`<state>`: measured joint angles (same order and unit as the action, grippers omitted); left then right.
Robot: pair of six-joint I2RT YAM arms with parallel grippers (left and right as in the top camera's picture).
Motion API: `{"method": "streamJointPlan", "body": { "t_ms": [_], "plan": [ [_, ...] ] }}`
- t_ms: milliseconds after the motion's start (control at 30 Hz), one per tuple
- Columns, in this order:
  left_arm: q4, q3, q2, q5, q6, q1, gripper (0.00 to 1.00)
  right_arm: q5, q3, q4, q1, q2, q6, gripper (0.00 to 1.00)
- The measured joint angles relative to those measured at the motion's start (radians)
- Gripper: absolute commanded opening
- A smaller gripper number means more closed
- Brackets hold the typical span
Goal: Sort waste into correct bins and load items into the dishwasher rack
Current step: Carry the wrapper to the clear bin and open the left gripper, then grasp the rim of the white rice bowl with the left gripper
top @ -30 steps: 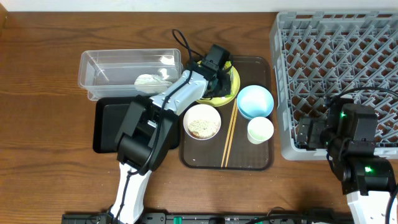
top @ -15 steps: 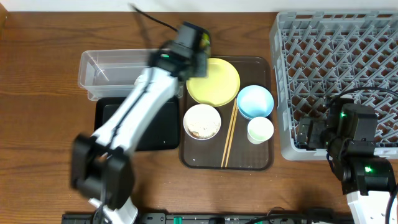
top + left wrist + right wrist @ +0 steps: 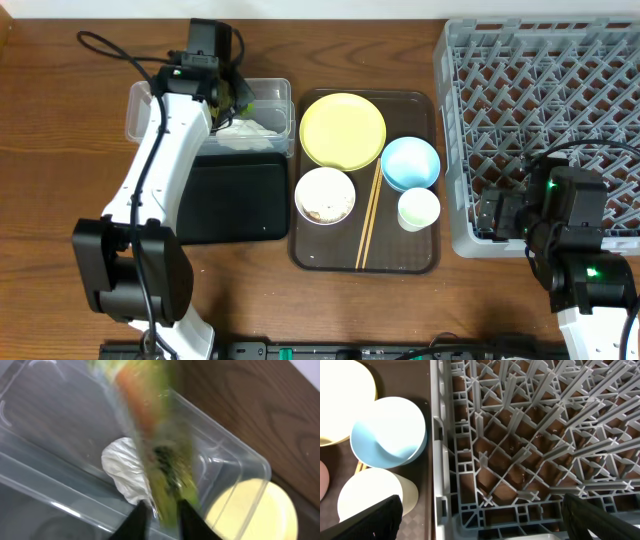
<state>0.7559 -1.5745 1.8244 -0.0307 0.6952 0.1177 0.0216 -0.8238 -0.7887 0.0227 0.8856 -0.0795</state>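
My left gripper [image 3: 228,92] is opening to release the green-yellow snack wrapper [image 3: 150,435] over the clear tub [image 3: 145,112]. Crumpled white tissue [image 3: 125,470] lies in the tub under the wrapper. The black tray [image 3: 230,200] sits in front of the tub. The yellow plate [image 3: 342,130], light blue bowl [image 3: 410,162], white bowl [image 3: 325,195] with rice scraps, small white cup [image 3: 418,208] and chopsticks [image 3: 370,215] sit on the brown serving tray. My right gripper [image 3: 480,525] is open and empty over the grey rack's [image 3: 540,90] front left corner.
The brown serving tray [image 3: 310,258] lies between the bins and the rack. In the right wrist view the rack wall [image 3: 440,460] stands close beside the blue bowl [image 3: 387,430] and cup [image 3: 365,495]. Cables trail behind the left arm.
My left arm has lifted the wrapper off the yellow plate and swung it left to above the clear tub. The right arm has not moved.
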Motion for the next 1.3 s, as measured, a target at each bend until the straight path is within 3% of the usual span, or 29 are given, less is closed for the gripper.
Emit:
{"method": "streamJointPlan", "body": {
  "t_ms": [200, 400, 700, 1033, 1300],
  "plan": [
    [0.008, 0.005, 0.008, 0.002, 0.018, 0.003, 0.48, 0.0, 0.0, 0.0, 0.0, 0.0, 0.0, 0.99],
    [0.037, 0.011, -0.038, 0.001, -0.102, 0.028, 0.48, 0.0, 0.0, 0.0, 0.0, 0.0, 0.0, 0.99],
    [0.16, 0.011, -0.166, 0.003, -0.326, 0.289, 0.48, 0.0, 0.0, 0.001, 0.0, 0.0, 0.0, 0.99],
    [0.183, 0.059, -0.008, 0.005, -0.364, 0.525, 0.48, 0.0, 0.0, 0.001, 0.0, 0.0, 0.0, 0.99],
    [0.177, 0.062, 0.137, 0.005, -0.372, 0.62, 0.48, 0.0, 0.0, 0.0, 0.0, 0.0, 0.0, 0.99]
  ]
}}
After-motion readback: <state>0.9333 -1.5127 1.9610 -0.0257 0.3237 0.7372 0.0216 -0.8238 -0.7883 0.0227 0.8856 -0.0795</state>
